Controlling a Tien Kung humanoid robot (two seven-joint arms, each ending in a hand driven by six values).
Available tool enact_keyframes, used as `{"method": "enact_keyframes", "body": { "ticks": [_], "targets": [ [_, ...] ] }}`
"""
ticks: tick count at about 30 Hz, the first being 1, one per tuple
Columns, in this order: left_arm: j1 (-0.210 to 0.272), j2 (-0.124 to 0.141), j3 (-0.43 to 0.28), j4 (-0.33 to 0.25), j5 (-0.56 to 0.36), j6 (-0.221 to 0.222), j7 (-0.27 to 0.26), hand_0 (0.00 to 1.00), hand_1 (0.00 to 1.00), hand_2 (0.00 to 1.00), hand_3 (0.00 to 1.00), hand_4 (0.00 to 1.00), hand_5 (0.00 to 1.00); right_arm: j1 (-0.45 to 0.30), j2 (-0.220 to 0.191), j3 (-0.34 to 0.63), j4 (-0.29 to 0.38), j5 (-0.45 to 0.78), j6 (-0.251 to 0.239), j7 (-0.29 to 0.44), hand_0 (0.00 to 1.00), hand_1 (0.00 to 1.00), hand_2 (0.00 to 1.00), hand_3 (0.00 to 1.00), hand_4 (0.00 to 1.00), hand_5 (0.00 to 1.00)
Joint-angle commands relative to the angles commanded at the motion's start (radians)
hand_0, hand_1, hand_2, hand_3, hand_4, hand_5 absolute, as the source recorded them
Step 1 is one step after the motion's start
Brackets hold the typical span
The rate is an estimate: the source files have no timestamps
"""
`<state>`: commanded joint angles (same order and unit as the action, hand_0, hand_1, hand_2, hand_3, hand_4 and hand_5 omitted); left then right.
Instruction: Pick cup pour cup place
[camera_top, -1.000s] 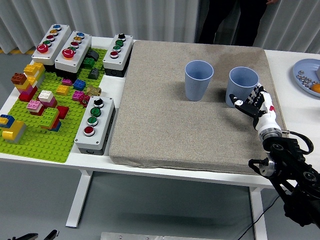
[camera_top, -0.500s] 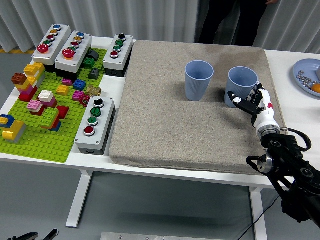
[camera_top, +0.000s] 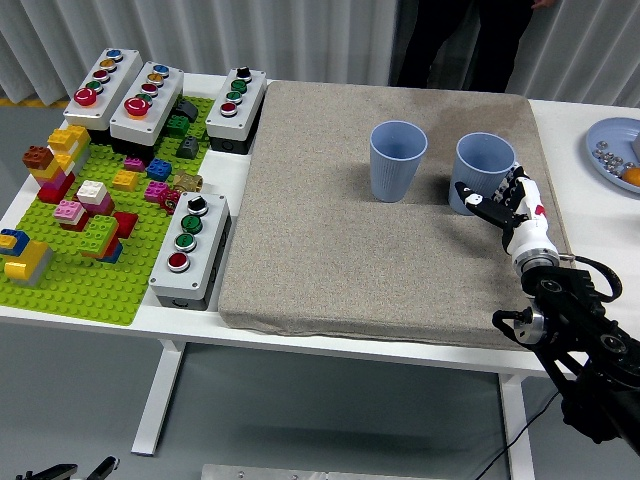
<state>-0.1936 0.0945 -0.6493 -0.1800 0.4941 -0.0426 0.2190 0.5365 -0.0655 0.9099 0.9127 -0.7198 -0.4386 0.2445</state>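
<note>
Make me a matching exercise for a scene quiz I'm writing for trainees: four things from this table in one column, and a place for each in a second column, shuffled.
Things:
1. right hand
2. left blue cup
3. green baseplate
4. blue plate

Places:
A. at the table's left end, covered with toy bricks
B. at the picture's right edge, beyond the mat
C. close against the near side of the right blue cup
D. standing upright near the middle of the grey mat, another cup near it

Pairs: 1-C, 2-D, 3-A, 4-B
</note>
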Motion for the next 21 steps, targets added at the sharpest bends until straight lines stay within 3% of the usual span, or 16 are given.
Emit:
{"method": "enact_keyframes", "body": {
  "ticks": [4, 5, 21],
  "targets": [
    [0.001, 0.000, -0.001, 0.000, 0.001, 0.000, 0.000, 0.762, 0.779, 0.825, 0.720, 0.505, 0.991, -0.001, -0.001, -0.002, 0.003, 0.003, -0.004, 0.010, 0.864, 0.836, 0.901, 0.852, 0.814, 0.222],
    [0.001, 0.000, -0.001, 0.000, 0.002, 0.000, 0.001, 0.761, 0.778, 0.824, 0.720, 0.505, 0.990, -0.001, -0.001, -0.003, 0.003, 0.004, -0.004, 0.010, 0.783, 0.718, 0.677, 0.722, 0.697, 0.073],
    [0.002, 0.001, -0.005, 0.000, 0.005, 0.000, 0.001, 0.762, 0.778, 0.824, 0.720, 0.505, 0.991, -0.004, -0.001, -0.006, 0.005, 0.009, -0.004, 0.015, 0.752, 0.681, 0.591, 0.658, 0.680, 0.059]
  ]
}}
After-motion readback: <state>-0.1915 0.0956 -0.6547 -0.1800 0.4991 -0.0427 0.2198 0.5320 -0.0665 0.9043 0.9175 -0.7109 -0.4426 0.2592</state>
